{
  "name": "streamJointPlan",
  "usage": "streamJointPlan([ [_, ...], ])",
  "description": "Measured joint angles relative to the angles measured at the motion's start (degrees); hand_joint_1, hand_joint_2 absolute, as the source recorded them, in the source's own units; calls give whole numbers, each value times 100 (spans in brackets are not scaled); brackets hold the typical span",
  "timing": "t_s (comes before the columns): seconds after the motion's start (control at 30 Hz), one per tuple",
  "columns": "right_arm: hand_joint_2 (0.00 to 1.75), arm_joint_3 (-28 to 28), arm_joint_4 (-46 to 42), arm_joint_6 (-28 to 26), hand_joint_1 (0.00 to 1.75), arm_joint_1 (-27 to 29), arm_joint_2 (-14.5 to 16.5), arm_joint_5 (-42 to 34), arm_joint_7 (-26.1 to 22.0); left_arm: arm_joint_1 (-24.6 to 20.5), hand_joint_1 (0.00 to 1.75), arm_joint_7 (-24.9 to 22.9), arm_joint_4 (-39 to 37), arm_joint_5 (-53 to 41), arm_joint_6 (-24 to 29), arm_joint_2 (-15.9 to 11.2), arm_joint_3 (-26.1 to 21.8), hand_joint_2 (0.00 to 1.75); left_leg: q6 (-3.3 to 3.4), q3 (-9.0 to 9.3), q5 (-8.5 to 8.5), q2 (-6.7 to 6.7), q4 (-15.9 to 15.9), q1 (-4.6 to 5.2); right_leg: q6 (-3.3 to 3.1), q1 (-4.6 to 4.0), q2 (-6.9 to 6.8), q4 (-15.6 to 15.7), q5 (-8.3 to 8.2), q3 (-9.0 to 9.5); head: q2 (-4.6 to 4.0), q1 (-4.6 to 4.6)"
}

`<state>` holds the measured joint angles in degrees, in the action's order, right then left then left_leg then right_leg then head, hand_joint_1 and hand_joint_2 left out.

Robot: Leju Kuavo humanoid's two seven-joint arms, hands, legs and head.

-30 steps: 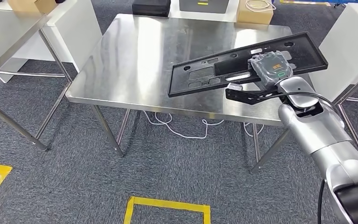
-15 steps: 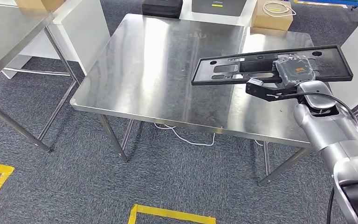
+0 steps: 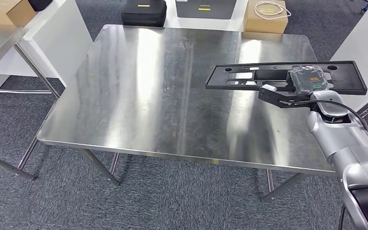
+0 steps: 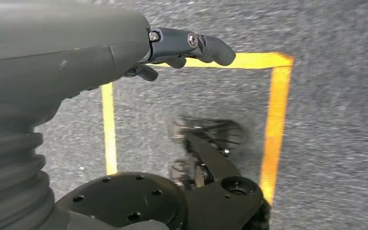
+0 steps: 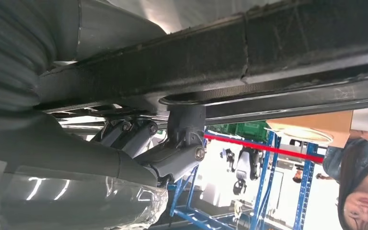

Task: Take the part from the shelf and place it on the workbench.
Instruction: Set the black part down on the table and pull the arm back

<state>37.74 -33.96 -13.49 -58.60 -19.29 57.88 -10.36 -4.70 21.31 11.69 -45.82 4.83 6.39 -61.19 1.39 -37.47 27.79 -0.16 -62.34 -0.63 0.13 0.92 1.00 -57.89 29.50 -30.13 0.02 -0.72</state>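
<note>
The right hand [image 3: 307,81] grips the long black part [image 3: 268,75], held flat above the workbench [image 3: 172,96] near its right edge. The left hand [image 4: 182,45], fingers open and extended, holds nothing above the yellow-taped floor [image 4: 316,120].

One long black part [image 3: 287,76] is showing above one steel surface [image 3: 148,86]. Two cardboard boxes are sitting around it, one [image 3: 263,14] beyond the far edge and one [image 3: 2,10] off to the far left. One black case [image 3: 143,12] is lying on a white table beside one dark flat box [image 3: 203,7]. One person [image 5: 359,187] is standing nearby.
</note>
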Motion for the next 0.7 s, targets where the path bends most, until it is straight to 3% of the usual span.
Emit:
streamJointPlan([
  [0.07,175,0,56,-6,175,52,15,-1,2,16,0,1,-2,3,0,-16,-9,175,123,34,-485,-21,244,89,69,54,-14,175,68,213,0,11],
  [0.13,175,-5,101,-13,175,98,36,10,-2,30,0,15,-3,4,3,-39,-28,175,233,180,-575,-64,379,191,141,102,-29,423,34,392,0,-13],
  [0.2,175,-28,113,-19,175,123,68,35,-13,21,0,66,2,5,12,-51,-45,175,316,558,-511,-97,863,211,173,77,-41,467,-5,415,0,-40],
  [0.27,175,-49,142,-38,175,197,76,64,-19,-3,0,163,7,32,1,-49,-57,175,339,987,-418,-129,1403,175,126,38,-51,25,3,187,0,-46],
  [0.33,175,-50,212,-52,175,418,73,87,-18,1,0,334,2,93,-2,-37,-81,175,313,1387,-347,-168,1726,141,35,32,-47,-641,179,-154,0,-50],
  [0.37,175,-54,252,-54,175,556,72,93,-21,13,0,480,-1,136,63,-27,-99,175,286,1601,-304,-183,1857,114,26,39,-44,-834,317,-300,0,-40],
  [0.4,175,-64,285,-53,175,667,70,97,-32,25,0,658,-4,187,198,-6,-123,175,243,1801,-251,-195,1964,84,57,60,-43,-876,428,-432,0,-31],
  [0.43,131,-76,310,-54,131,736,68,103,-52,33,0,860,-5,236,379,14,-155,175,196,1971,-179,-205,2036,52,142,100,-48,-754,452,-540,0,-23],
  [0.47,87,-91,325,-58,87,768,65,109,-74,37,0,1063,-6,278,567,33,-188,175,142,2103,-84,-213,2057,23,286,173,-73,-505,337,-635,0,-15],
  [0.5,44,-99,347,-63,44,789,58,115,-96,40,0,1238,-6,309,724,45,-219,175,83,2183,43,-217,2011,3,491,278,-128,-182,-4,-728,0,-10],
  [0.53,0,-105,374,-68,0,816,43,124,-123,48,0,1383,-6,328,830,39,-243,131,15,2230,224,-231,1866,-23,648,357,-215,90,-423,-829,0,-14],
  [0.57,0,-109,399,-66,0,852,38,134,-155,50,0,1501,-4,358,892,29,-264,87,-54,2205,396,-243,1669,-41,702,406,-282,211,-774,-895,-1,-20],
  [0.6,0,-116,414,-62,0,877,21,146,-198,48,0,1578,-1,394,930,17,-288,44,-111,2141,556,-248,1470,-60,671,422,-330,188,-1001,-962,-1,-26],
  [0.63,0,-132,390,-58,0,863,5,163,-241,33,0,1596,3,432,940,11,-318,0,-159,2073,676,-232,1272,-82,543,396,-338,57,-1018,-1025,-1,-39],
  [0.67,0,-152,345,-52,0,809,9,179,-270,-12,0,1524,7,467,921,11,-350,0,-188,1960,699,-203,1082,-97,422,386,-315,-84,-944,-1060,-1,-48],
  [0.7,0,-176,299,-51,0,720,-14,191,-283,-58,0,1369,8,480,886,13,-374,0,-216,1842,705,-160,852,-115,353,386,-291,-159,-885,-1099,-1,-64],
])
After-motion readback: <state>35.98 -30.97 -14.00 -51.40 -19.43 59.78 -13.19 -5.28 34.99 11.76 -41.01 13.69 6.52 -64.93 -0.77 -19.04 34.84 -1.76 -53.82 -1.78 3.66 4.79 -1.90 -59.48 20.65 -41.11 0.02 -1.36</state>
